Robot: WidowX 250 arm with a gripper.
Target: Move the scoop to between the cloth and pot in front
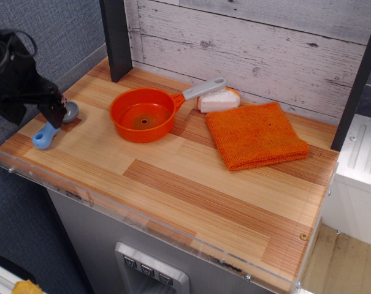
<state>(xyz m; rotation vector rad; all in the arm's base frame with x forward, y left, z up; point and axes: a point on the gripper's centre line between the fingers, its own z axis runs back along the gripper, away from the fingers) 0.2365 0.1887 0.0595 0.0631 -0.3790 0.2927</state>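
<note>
Wooden counter point(173, 184): scoop point(45, 135), pot point(142, 114), cloth point(256, 135).

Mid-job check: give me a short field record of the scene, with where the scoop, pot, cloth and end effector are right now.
scoop: far left of the wooden counter, blue handle toward the front edge, grey bowl partly hidden
end effector: directly over the scoop's bowl end; open
pot: left of centre, empty, grey handle pointing back-right
cloth: right of the pot, folded, lying flat
white wedge: behind, between pot handle and cloth
target gap: bare wood in front, between pot and cloth
scoop moved: not yet
</note>
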